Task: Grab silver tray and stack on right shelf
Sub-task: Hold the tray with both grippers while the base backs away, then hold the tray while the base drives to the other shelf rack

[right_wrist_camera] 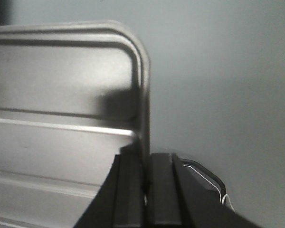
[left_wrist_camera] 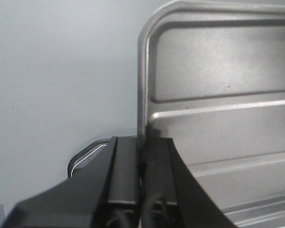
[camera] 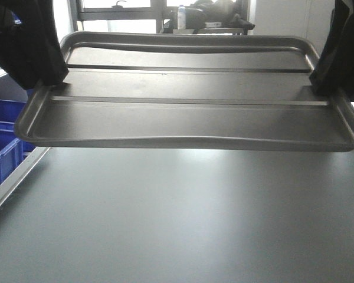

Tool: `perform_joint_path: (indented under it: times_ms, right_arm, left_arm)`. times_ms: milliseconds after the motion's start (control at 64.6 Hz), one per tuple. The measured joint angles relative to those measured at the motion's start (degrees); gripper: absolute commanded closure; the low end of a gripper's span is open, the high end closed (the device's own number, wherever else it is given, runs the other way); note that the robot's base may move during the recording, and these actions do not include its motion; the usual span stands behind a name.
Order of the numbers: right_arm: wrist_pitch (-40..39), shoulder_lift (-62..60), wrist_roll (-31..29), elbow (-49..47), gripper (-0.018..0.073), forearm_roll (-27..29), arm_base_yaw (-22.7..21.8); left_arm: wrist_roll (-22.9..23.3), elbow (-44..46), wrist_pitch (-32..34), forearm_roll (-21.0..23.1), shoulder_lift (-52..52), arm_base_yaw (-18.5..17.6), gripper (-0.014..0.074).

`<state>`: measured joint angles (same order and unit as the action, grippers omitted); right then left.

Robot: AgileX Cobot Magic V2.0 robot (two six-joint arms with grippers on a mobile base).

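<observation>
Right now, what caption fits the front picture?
Left fingers and right fingers hold the tray by its ends above the floor.

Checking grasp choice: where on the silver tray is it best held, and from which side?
By the raised rim of each short end, one gripper from either side: the silver tray is wide and shallow, and the thin rim fits between jaws. The left gripper and right gripper pinch it so.
</observation>
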<state>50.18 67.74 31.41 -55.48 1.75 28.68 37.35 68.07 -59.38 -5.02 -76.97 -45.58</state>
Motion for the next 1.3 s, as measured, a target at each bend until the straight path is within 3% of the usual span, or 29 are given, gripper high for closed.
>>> perform_joint_path:
  times_ms: [1300]
  right_arm:
    - [0.0,0.0,0.0,0.0,0.0503,0.0,0.0]
  left_arm:
    - [0.0,0.0,0.0,0.0,0.0,0.0,0.069]
